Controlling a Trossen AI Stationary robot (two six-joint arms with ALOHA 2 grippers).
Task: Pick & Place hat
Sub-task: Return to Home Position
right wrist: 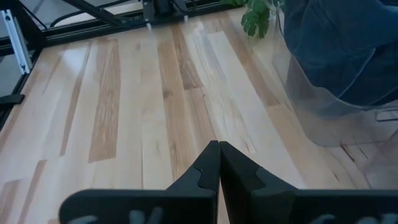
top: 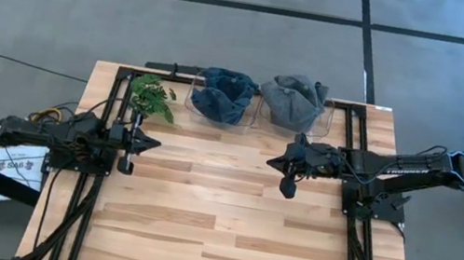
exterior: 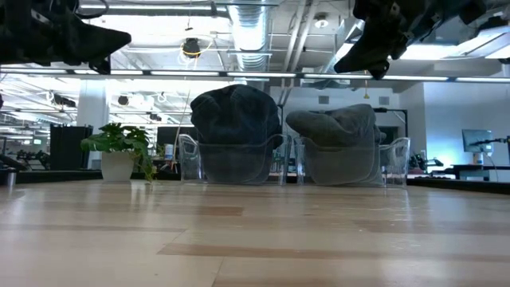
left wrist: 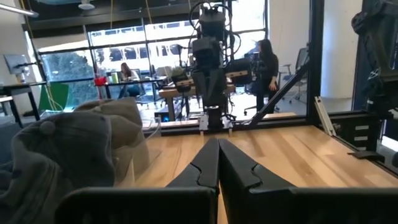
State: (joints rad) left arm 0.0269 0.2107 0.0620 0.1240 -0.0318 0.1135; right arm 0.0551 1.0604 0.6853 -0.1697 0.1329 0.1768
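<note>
Two hats sit at the table's far edge, each in a clear bin of its own: a dark blue denim hat and, to its right, a grey hat. My left gripper hovers shut above the table's left side and points level toward the right. My right gripper hovers shut near the middle, in front of the grey hat, and slants down toward the left. Neither holds anything.
A small potted plant stands at the far left, beside the blue hat's clear bin. Bare wooden tabletop lies between the grippers and the near edge. People sit at desks in the room beyond the table.
</note>
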